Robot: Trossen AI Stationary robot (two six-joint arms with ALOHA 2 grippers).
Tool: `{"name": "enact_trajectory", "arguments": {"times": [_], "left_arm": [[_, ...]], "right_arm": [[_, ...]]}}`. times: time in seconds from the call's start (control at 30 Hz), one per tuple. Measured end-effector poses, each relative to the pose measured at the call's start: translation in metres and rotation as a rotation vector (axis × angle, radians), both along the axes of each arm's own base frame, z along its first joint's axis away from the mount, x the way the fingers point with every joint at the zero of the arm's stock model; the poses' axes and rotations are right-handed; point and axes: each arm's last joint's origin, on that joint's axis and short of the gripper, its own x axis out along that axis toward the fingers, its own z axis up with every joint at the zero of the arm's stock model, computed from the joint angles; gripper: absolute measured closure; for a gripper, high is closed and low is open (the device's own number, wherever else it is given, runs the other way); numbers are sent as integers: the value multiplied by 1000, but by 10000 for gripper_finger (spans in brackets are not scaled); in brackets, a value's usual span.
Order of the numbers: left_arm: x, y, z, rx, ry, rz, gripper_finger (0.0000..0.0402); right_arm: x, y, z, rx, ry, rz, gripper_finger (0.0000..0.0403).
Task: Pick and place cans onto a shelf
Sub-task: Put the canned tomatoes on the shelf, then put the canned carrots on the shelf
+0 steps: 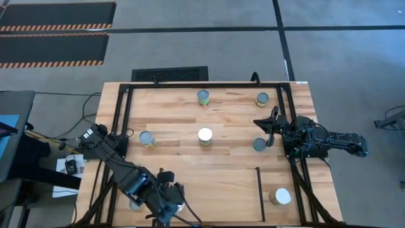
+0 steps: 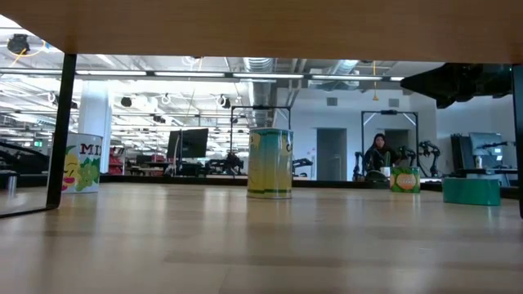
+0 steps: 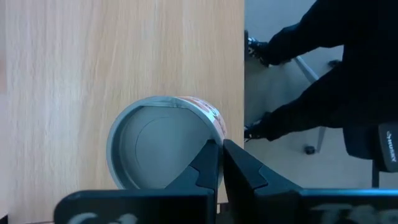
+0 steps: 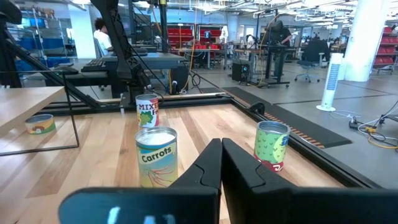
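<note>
Several cans stand upright on the wood table: two at the far side [image 1: 203, 97] [image 1: 262, 99], three across the middle [image 1: 147, 139] [image 1: 205, 136] [image 1: 259, 144], and a white-topped one [image 1: 280, 196] on the plank section [image 1: 281, 177] right of a thin black bar [image 1: 260, 190]. My left gripper [image 1: 179, 202] is shut at the table's near edge, over a silver-topped can [image 3: 163, 146]. My right gripper [image 1: 273, 126] is shut and empty, just beyond the middle-right can. It faces a Carrots can [image 4: 156, 155] and a green can [image 4: 272, 146]. My left gripper's shut fingers [image 3: 211, 163] point down over the can's rim [image 3: 208, 134] on its side toward the shelf's edge. I cannot tell whether they touch it. The can stands upright on the raised shelf.
A black metal frame [image 1: 123, 114] runs round the table top. Another can [image 1: 135, 204] shows under my left arm. The shelf's near edge [image 3: 244, 93] is right beside the left gripper's can. A person [image 2: 378, 155] sits in the room beyond.
</note>
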Motion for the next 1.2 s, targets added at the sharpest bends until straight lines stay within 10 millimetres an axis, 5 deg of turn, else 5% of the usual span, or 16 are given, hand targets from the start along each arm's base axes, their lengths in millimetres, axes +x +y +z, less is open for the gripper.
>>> {"name": "enact_trajectory", "arguments": {"times": [0.9,1.1,1.2], "left_arm": [[9,-14,-16,-36,42,-7,362],[9,-15,-14,-69,44,8,344],[6,-12,4,-101,-1,33,337]], "right_arm": [[0,0,0,0,0,0,376],[0,0,0,-1,0,0,374],[0,0,0,4,-1,1,375]]}}
